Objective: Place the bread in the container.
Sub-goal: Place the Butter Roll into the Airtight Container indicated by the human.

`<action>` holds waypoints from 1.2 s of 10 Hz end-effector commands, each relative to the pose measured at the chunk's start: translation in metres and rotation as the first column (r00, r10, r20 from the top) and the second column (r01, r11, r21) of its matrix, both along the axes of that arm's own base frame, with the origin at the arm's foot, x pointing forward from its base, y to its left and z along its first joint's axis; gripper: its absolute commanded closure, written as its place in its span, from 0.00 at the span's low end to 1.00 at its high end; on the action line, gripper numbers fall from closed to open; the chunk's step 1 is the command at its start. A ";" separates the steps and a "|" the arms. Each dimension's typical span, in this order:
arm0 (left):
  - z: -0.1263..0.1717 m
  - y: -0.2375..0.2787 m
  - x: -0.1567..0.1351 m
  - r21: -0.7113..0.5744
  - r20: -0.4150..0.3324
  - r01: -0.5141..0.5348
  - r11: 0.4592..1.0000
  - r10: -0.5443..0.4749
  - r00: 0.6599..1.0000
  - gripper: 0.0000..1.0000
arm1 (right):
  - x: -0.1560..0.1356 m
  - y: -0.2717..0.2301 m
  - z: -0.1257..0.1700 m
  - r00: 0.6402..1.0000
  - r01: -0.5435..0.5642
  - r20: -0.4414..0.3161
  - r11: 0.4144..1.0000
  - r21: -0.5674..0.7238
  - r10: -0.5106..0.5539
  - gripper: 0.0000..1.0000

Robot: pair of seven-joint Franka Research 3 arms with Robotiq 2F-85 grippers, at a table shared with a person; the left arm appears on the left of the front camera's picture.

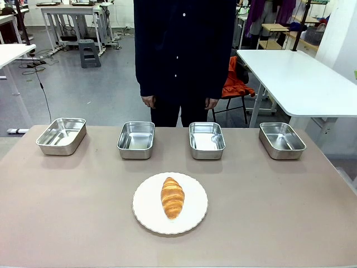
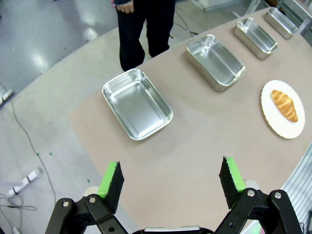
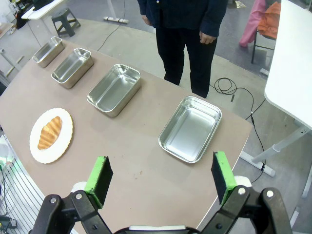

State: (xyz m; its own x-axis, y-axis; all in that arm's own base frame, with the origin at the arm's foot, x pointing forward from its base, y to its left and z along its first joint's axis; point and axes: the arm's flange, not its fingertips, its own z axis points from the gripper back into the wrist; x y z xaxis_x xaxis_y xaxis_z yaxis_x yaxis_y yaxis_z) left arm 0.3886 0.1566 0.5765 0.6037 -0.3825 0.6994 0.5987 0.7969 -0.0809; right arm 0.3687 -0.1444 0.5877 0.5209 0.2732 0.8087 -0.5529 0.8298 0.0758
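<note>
Bread [image 1: 172, 197] on plate [image 1: 146, 219], well apart from left tool [image 2: 170, 181] and right tool [image 3: 161, 180]

The left gripper [image 2: 170, 175] and right gripper [image 3: 161, 175] are black, with linked fingers [image 2: 241, 205] pinned by silvery screws [image 2: 250, 193] and tipped with bright green pads [image 2: 108, 179], and the person [image 1: 184, 50] wears a dark long-sleeved top with small pale buttons and dark trousers.
</note>
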 end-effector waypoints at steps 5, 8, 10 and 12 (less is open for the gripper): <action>0.001 0.000 0.000 -0.002 0.000 -0.008 1.000 0.008 1.000 0.00 | 0.000 0.000 0.000 1.000 -0.003 0.006 1.000 0.004 0.003 0.00; 0.001 0.000 0.000 -0.002 0.000 -0.008 1.000 0.008 1.000 0.00 | 0.000 0.000 0.000 1.000 -0.003 0.006 1.000 0.004 0.003 0.00; 0.001 0.000 0.000 -0.002 0.000 -0.008 1.000 0.008 1.000 0.00 | 0.000 0.000 0.000 1.000 -0.003 0.006 1.000 0.004 0.003 0.00; 0.001 0.000 0.000 -0.002 0.000 -0.008 1.000 0.008 1.000 0.00 | 0.000 0.000 0.000 1.000 -0.003 0.006 1.000 0.004 0.003 0.00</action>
State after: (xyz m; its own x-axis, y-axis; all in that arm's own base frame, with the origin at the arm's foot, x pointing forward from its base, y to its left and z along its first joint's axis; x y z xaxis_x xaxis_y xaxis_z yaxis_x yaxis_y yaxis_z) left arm 0.3886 0.1566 0.5765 0.6037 -0.3825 0.6994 0.5987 0.7969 -0.0809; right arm 0.3687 -0.1444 0.5877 0.5209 0.2732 0.8087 -0.5529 0.8298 0.0758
